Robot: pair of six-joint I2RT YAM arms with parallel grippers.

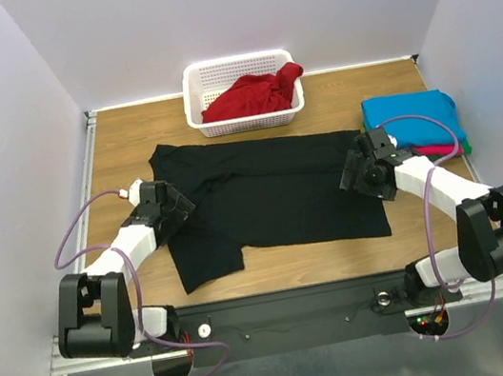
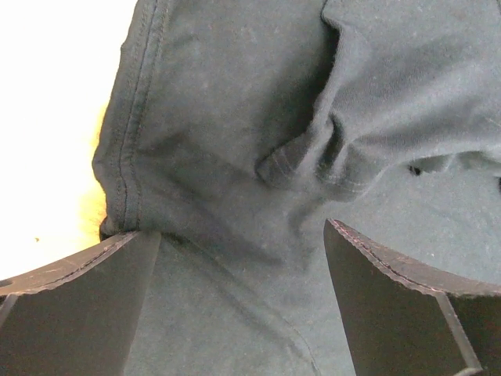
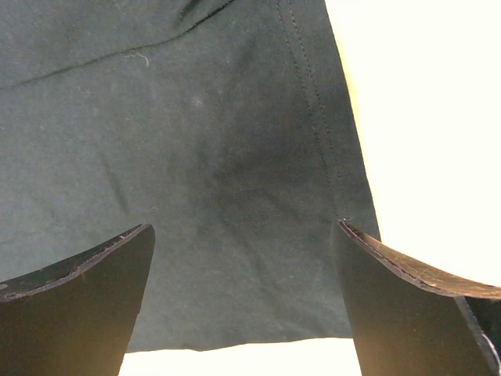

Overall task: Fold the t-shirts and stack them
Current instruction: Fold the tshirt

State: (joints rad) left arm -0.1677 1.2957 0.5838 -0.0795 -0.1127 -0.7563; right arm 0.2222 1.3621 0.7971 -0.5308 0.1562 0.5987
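The black t-shirt (image 1: pixel 267 195) lies spread flat across the middle of the table. My left gripper (image 1: pixel 174 208) hovers open over its left side, by a sleeve and a rumpled fold (image 2: pixel 313 149). My right gripper (image 1: pixel 358 175) hovers open over its right edge, above the hemmed corner (image 3: pixel 313 157). Neither holds cloth. A red t-shirt (image 1: pixel 255 94) lies crumpled in the white basket (image 1: pixel 236 67). Folded turquoise-blue (image 1: pixel 410 116), pink-red (image 1: pixel 437 150) and green (image 1: pixel 463 146) shirts are stacked at the right.
The basket stands at the back centre against the wall. The folded stack sits close behind my right arm. White walls enclose the wooden table (image 1: pixel 118 143) on three sides. A metal rail (image 1: pixel 291 309) runs along the near edge.
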